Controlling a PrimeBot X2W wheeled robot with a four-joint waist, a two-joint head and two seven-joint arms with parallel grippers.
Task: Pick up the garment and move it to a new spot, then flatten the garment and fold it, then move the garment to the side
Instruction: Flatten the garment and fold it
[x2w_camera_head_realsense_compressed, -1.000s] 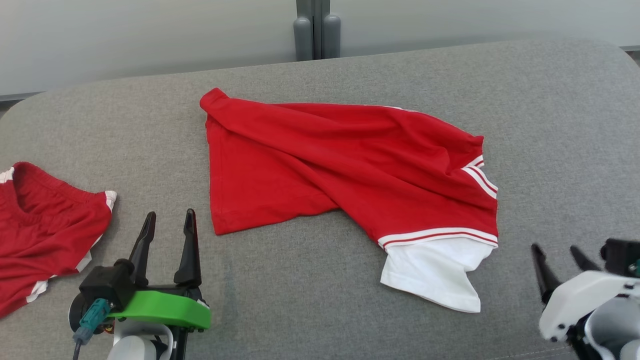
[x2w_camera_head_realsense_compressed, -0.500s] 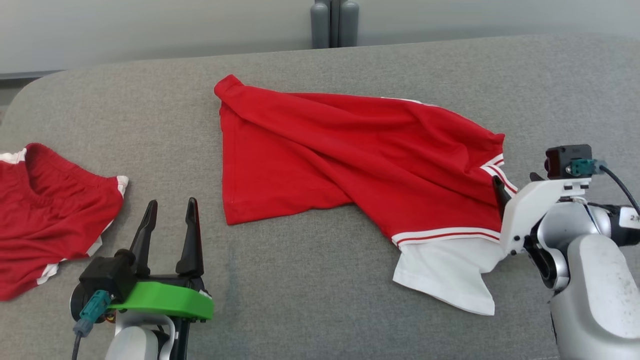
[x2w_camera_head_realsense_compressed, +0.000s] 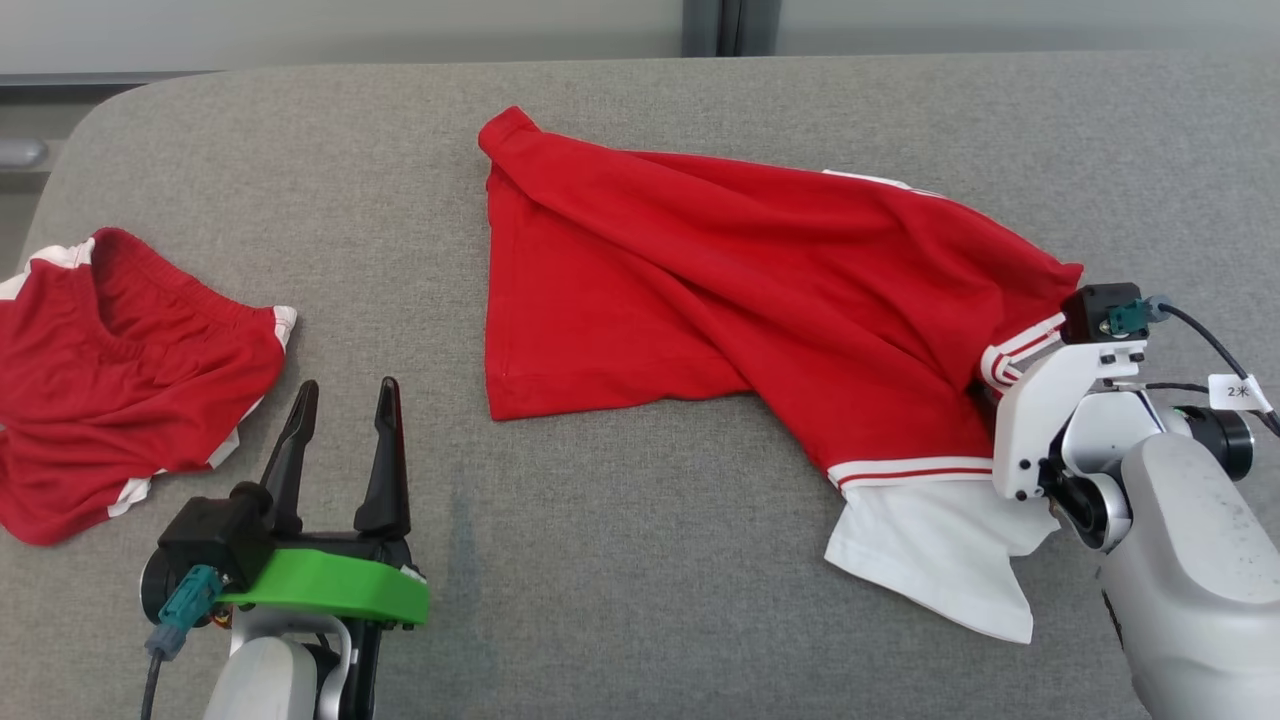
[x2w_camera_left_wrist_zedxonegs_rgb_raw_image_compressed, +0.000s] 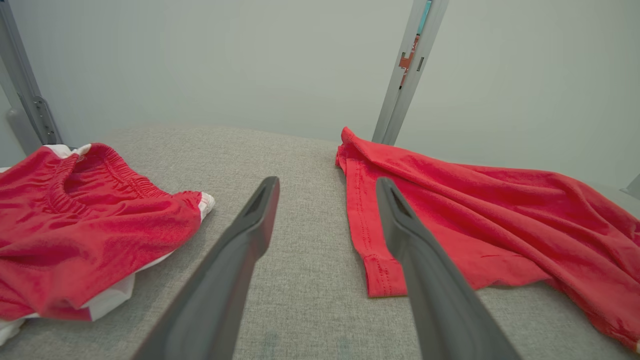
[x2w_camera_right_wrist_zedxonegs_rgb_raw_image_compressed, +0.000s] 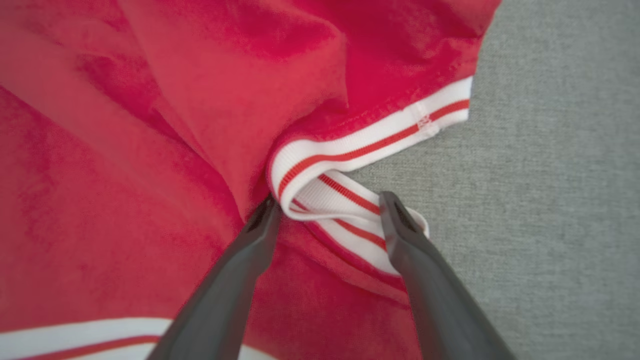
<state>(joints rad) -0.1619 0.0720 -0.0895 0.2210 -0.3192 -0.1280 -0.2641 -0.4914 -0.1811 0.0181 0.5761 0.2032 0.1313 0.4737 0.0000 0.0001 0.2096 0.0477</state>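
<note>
The garment (x2w_camera_head_realsense_compressed: 720, 290) is lying crumpled on the gray padded surface (x2w_camera_head_realsense_compressed: 640, 600). It is red with white, red-striped trim, and a white panel is spilling out just beside my right wrist. My right gripper (x2w_camera_right_wrist_zedxonegs_rgb_raw_image_compressed: 327, 210) is standing moderately open, straddling a folded loop of the striped cuff (x2w_camera_right_wrist_zedxonegs_rgb_raw_image_compressed: 345, 200). One fingertip is touching the red cloth beside the fold, the other is lying over the stripes, and nothing is being pinched. My left gripper (x2w_camera_head_realsense_compressed: 345, 400) is hovering open and empty over bare surface, with the garment's hemmed corner just ahead to its right and a second red garment (x2w_camera_head_realsense_compressed: 120, 390) lying off to its left.
</note>
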